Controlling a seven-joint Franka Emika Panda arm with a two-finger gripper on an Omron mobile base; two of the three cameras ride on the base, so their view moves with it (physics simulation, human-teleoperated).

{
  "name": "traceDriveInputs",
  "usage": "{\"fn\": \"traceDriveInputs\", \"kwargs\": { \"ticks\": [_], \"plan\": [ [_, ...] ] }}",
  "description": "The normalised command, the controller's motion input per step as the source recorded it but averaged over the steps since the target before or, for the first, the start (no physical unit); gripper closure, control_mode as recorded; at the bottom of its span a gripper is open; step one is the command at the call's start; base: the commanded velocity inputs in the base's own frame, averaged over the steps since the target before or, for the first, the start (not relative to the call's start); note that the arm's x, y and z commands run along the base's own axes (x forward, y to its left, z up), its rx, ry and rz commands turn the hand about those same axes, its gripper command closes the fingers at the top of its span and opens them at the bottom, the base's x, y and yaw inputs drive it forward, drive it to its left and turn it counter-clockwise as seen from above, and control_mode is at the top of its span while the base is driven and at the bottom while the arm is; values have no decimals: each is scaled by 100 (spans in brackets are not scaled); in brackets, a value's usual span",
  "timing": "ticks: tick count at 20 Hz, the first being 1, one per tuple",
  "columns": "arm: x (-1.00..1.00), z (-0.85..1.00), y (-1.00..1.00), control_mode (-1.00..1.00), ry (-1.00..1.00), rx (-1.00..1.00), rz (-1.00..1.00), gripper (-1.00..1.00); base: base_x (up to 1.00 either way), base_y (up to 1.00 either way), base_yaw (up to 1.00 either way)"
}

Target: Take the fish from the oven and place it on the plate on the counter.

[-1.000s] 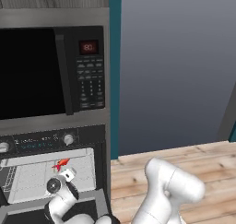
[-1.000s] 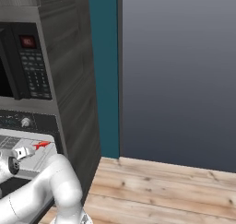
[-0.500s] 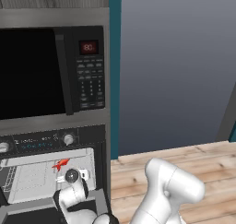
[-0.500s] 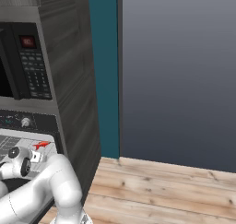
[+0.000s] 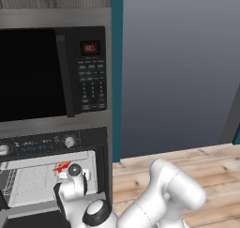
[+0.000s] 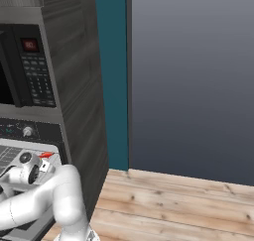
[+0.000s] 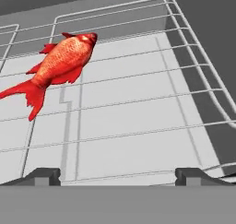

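A small red-orange fish lies on the wire rack inside the oven, whose cavity stands open below the knob panel. My gripper is open, its two fingertips wide apart and low over the rack, with nothing between them. The fish is ahead of the gripper and off to the left in the hand view, apart from both fingers. In the left base view the fish shows just above and left of my gripper. From the right base view the fish peeks out beside the hand. The plate and the counter are out of view.
A black-fronted microwave with keypad and red display sits above the oven. The rack's raised right edge and the oven's dark side wall run close on the right. Wooden plank floor and a grey wall lie to the right of the cabinet.
The hand has risen and moved right, reaching into the oven cavity and closing in on the fish. The fish and the views have stayed put.
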Motion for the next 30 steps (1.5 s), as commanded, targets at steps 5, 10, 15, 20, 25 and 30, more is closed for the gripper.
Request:
{"fn": "traceDriveInputs", "kwargs": {
  "ticks": [5,10,15,20,25,30],
  "plan": [
    [27,-99,4,-100,-10,0,0,-100,0,0,0],
    [2,-100,11,-100,-1,-1,0,-100,0,0,0],
    [-17,-100,13,-100,0,0,0,-100,0,0,0],
    [-80,-100,10,-100,0,0,0,-100,0,0,0],
    [-99,-96,0,-100,-5,0,0,-100,0,0,0],
    [-100,-76,0,-100,-10,0,3,-100,0,0,0]
  ]
}}
